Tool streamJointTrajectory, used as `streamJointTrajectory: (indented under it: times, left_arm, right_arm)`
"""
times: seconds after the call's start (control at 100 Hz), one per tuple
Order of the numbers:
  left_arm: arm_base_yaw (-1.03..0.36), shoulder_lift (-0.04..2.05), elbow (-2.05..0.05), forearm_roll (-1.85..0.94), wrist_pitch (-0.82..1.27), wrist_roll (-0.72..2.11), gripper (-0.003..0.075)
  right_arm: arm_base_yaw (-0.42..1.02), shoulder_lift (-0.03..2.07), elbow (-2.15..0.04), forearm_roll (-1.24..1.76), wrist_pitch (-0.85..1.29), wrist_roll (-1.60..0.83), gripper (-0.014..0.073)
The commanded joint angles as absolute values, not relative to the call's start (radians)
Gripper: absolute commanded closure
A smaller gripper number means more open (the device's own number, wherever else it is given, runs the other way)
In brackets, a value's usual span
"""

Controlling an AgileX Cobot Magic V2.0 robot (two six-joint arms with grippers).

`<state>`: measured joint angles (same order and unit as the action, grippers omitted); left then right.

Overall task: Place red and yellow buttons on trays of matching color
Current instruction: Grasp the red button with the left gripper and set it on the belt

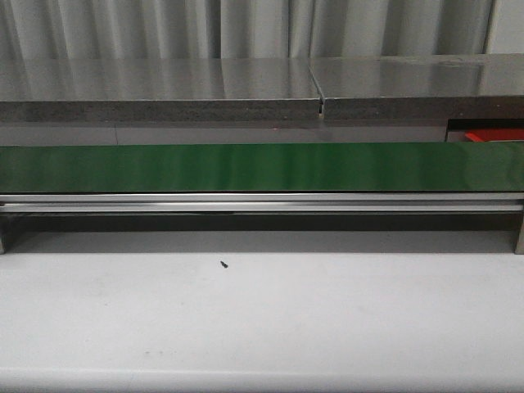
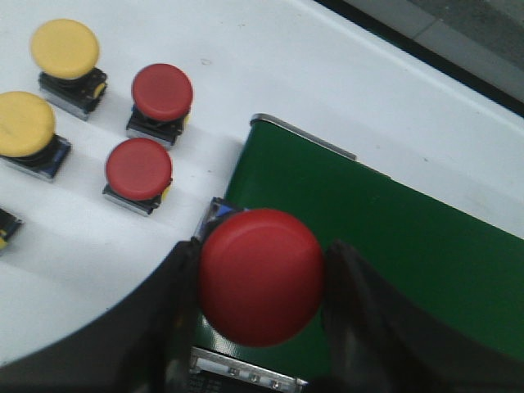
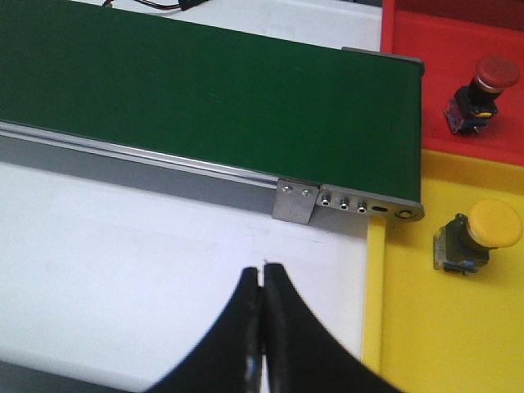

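My left gripper is shut on a red button, holding it by the cap over the end of the green conveyor belt. On the white table beside the belt stand two red buttons and two yellow buttons. My right gripper is shut and empty above the table, near the belt's other end. There, a red tray holds a red button and a yellow tray holds a yellow button. Neither gripper shows in the front view.
The belt spans the table's width on a metal frame with an aluminium rail. A sliver of the red tray shows at the far right. Another button base is cut off at the frame's edge.
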<state>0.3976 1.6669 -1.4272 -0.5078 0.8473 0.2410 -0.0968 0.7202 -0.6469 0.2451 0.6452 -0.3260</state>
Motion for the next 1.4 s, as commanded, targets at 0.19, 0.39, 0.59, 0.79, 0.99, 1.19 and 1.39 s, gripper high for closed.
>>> streamJointTrajectory:
  times: [0.19, 0.39, 0.59, 0.79, 0.99, 1.19, 1.39]
  left_arm:
    - [0.321, 1.658, -1.465, -0.567, 0.796, 0.275, 0.0657]
    - [0.266, 1.726, -1.465, -0.567, 0.793, 0.297, 0.0657]
    - [0.252, 1.755, -1.465, -0.558, 0.771, 0.297, 0.0643]
    - [0.252, 1.778, -1.465, -0.557, 0.782, 0.297, 0.0448]
    - [0.252, 1.765, -1.470, -0.577, 0.786, 0.325, 0.0136]
    - [0.252, 1.702, -1.470, -0.659, 0.786, 0.368, 0.0027]
    - [0.279, 1.618, -1.470, -0.643, 0.771, 0.374, 0.0027]
  right_arm:
    - [-0.097, 0.717, -0.671, 0.256, 0.594, -0.336, 0.0663]
    - [-0.097, 0.717, -0.671, 0.256, 0.594, -0.336, 0.0663]
    - [-0.097, 0.717, -0.671, 0.256, 0.594, -0.336, 0.0663]
    - [-0.097, 0.717, -0.671, 0.256, 0.594, -0.336, 0.0663]
    - [-0.097, 0.717, -0.671, 0.256, 0.594, -0.336, 0.0663]
    - [-0.097, 0.717, -0.671, 0.256, 0.594, -0.336, 0.0663]
    - [-0.097, 0.717, -0.671, 0.256, 0.594, -0.336, 0.0663]
